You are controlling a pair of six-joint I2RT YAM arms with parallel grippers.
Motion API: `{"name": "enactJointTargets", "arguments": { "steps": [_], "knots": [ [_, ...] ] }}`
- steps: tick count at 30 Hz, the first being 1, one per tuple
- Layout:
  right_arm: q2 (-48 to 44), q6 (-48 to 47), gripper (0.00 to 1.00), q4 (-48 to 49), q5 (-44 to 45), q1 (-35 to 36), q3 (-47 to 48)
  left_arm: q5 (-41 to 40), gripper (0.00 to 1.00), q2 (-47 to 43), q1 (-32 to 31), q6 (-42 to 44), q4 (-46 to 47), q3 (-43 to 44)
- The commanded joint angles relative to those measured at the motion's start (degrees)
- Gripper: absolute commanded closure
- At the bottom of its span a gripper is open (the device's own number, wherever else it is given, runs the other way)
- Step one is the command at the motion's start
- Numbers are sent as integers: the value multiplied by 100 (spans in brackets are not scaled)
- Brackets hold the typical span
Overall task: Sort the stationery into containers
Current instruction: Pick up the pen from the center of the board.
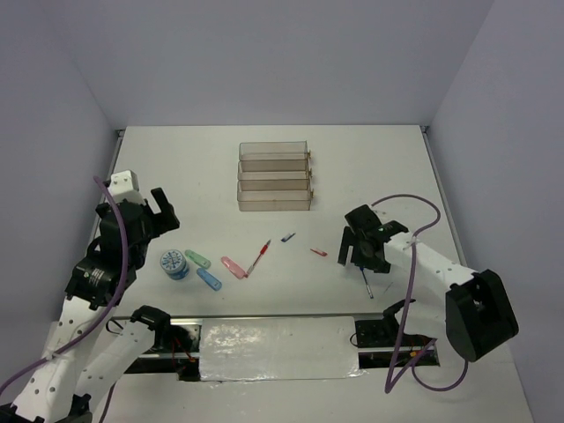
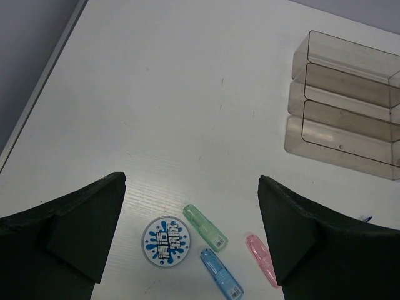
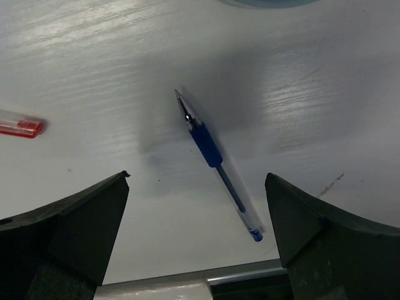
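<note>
At the left of the bench (image 1: pixel 397 159), the left end effector (image 2: pixel 190 180) hangs above the surface with its dark fingers spread wide and nothing between them. Beneath it lies a round roll (image 2: pixel 164 242), flat on its side, its white face splashed with blue print. Just to its right a green capsule (image 2: pixel 205 228) and a blue capsule (image 2: pixel 220 273) lie close together, both translucent and slanted the same way, the green one nearer the roll's upper edge. A pink capsule (image 2: pixel 261 259) lies next, partly hidden in the left wrist view by a finger. A thin red pen (image 1: pixel 258 257) lies tilted with its lower end just beside the pink capsule; whether they touch I cannot tell. Farther back, near the bench's middle, stand the smoky clear trays (image 1: pixel 274 176), joined side by side. A tiny blue cap (image 1: pixel 287 236) and a red cap (image 1: pixel 318 252) lie apart on the open surface. The right end effector (image 3: pixel 197 177) hovers low with its fingers spread, gripping nothing; a blue pen (image 3: pixel 215 159) with a clear barrel and blue grip lies diagonally on the bench between them.
</note>
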Motion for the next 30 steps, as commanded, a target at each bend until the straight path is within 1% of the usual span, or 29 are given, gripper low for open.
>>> {"name": "enactJointTargets", "arguments": {
  "steps": [1, 3, 6, 7, 9, 13, 14, 17, 20, 23, 24, 25, 26, 27, 30],
  "knots": [
    [292, 199, 3, 87, 318, -1, 119, 32, 1, -2, -105, 91, 261, -17],
    [617, 163, 4, 61, 169, -19, 163, 5, 1, 33, -166, 100, 261, -9],
    [751, 14, 19, 183, -200, -19, 111, -65, 1, 16, -237, 100, 253, 9],
    [742, -47, 27, 244, -297, -19, 75, -91, 1, 7, -254, 100, 244, 9],
    [698, -57, 32, 280, -464, -19, -4, -161, 1, -19, -298, 91, 235, 9],
    [584, -39, 51, 438, -701, 34, -144, -162, 1, -19, -342, 100, 226, 9],
    [523, -22, 52, 543, -824, 112, -232, -153, 1, -28, -351, 100, 226, 9],
    [531, 101, 51, 649, -895, 271, -338, -144, 1, -11, -351, 100, 226, 9],
    [575, 268, 49, 570, -658, 491, -277, -118, 1, 7, -351, 100, 235, 9],
    [671, 304, 62, 579, -570, 553, -241, -109, 1, 16, -351, 108, 226, 9],
    [689, 304, 71, 605, -570, 553, -250, -109, 1, 7, -351, 117, 235, 9],
    [707, 312, 85, 640, -596, 544, -250, -109, 1, 7, -351, 108, 244, 9],
    [785, 304, 94, 701, -605, 544, -241, -100, 1, -2, -351, 117, 235, 9],
    [838, 295, 100, 719, -623, 544, -224, -109, 1, -2, -351, 108, 226, 9],
    [1075, 155, 100, 983, -807, 491, -250, -100, 1, 25, -377, 108, 244, 9]
  ]
}}
